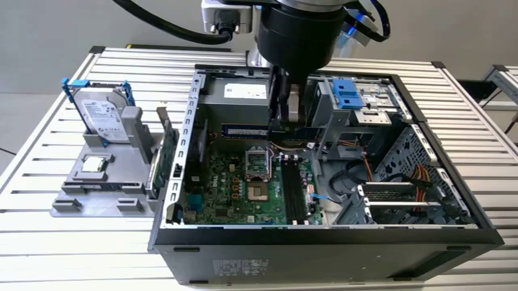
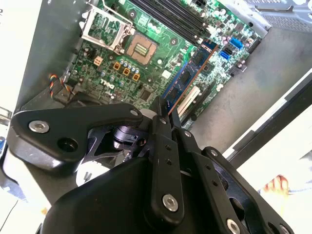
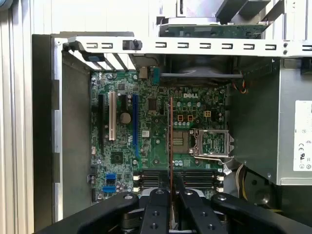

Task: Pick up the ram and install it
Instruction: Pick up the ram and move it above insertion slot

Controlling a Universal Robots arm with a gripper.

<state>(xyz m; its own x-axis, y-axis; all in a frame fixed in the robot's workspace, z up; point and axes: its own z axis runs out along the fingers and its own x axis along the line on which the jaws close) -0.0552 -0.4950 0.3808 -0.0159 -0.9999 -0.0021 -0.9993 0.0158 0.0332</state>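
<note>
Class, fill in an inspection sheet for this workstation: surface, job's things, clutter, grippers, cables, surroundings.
Surface: slatted metal table carrying an open computer case.
Job's things: ram held above the motherboard, not seated; memory slots look empty.
Clutter: grey holder with an upright hard drive and a CPU chip.
Grippers: gripper shut on the ram's middle part.
Cables: black hoses on the arm; coloured wires inside the case.
Surroundings: second slatted table at the exterior view's right.
</note>
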